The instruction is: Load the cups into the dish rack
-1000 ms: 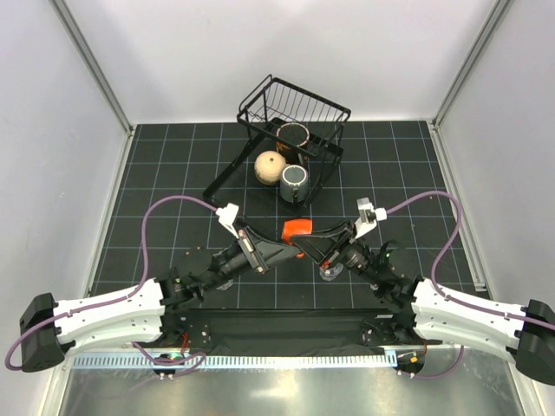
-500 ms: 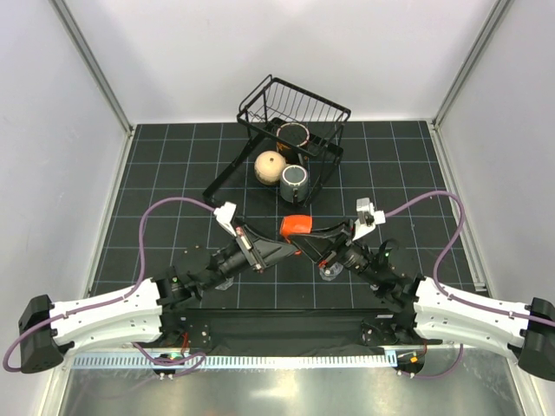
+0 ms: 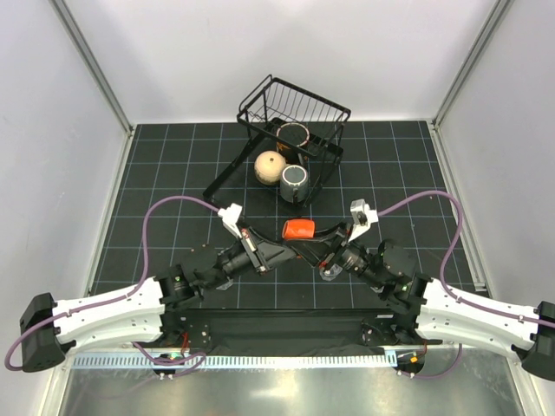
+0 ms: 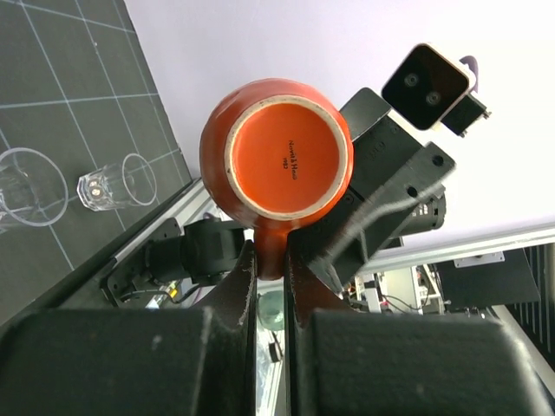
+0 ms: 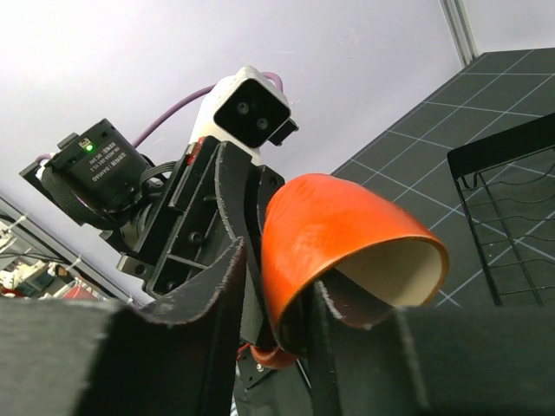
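Observation:
The small red-orange cup [image 3: 299, 229] hangs on its side above the middle of the mat. My left gripper [image 3: 289, 245] is shut on its handle; the left wrist view shows the cup's base [image 4: 286, 156] above my closed fingers [image 4: 238, 286]. My right gripper [image 3: 315, 242] straddles the cup's wall [image 5: 334, 230], with one finger inside the mouth and the other outside with a small gap, so it is open. The black wire dish rack [image 3: 299, 106] stands at the back. In it are a brown-rimmed cup [image 3: 293, 134], a beige mug [image 3: 270, 165] and a grey mug [image 3: 294, 181].
Two clear glass tumblers [image 4: 30, 186] [image 4: 113, 184] stand on the mat near the arms; one shows under the right arm [image 3: 330, 273]. White walls close in the black gridded mat [image 3: 173, 173] on three sides. The rack's edge shows in the right wrist view [image 5: 512, 147].
The right arm has reached a little further left toward the cup. The cup has barely shifted and stays held in the left gripper.

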You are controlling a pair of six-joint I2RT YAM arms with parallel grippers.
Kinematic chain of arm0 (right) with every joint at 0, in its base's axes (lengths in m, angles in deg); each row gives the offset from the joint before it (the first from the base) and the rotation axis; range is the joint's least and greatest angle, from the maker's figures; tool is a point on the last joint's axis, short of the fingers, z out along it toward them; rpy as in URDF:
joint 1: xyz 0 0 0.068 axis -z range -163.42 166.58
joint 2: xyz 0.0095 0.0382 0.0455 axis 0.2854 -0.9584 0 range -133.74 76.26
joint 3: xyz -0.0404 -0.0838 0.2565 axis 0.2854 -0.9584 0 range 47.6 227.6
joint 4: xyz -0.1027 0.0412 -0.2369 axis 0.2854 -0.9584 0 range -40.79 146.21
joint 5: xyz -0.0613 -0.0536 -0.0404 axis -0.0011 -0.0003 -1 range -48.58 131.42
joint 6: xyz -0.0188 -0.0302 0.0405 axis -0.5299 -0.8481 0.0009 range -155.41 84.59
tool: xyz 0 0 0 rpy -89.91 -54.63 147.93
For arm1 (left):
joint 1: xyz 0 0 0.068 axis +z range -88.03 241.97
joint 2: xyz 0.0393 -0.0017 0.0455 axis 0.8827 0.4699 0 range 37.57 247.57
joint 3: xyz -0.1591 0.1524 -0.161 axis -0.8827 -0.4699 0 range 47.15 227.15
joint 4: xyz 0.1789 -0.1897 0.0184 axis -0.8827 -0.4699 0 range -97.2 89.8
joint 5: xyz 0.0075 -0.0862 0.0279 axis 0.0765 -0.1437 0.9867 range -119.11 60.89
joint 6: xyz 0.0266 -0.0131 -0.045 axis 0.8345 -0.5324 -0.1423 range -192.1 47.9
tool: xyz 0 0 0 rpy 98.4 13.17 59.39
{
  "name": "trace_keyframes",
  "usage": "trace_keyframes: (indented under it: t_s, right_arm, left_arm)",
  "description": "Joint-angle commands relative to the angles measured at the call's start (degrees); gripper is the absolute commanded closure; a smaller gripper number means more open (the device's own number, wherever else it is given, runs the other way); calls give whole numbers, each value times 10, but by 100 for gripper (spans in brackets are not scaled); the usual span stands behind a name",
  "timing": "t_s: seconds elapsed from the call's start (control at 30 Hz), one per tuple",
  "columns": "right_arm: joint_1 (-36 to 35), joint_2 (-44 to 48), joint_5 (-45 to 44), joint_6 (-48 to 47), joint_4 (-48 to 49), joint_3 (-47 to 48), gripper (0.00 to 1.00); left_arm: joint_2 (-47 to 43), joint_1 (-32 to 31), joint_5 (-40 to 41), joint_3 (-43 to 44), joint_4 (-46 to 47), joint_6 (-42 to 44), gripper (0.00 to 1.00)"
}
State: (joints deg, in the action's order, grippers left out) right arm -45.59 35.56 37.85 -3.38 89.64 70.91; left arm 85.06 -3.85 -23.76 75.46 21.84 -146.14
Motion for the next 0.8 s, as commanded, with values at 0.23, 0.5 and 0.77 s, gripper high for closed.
trace_keyframes:
  t_s: [0.23, 0.5, 0.77]
  right_arm:
    - [-4, 10, -7, -6, -6, 59, 96]
    - [-4, -22, 26, 15, 38, 63, 96]
    - [-3, -50, 58, 33, 95, 51, 96]
  left_arm:
    - [-35, 2, -2, 17, -40, 26, 100]
    - [-38, 2, 31, 27, -61, 20, 67]
    - [-12, 2, 31, 53, -80, 28, 72]
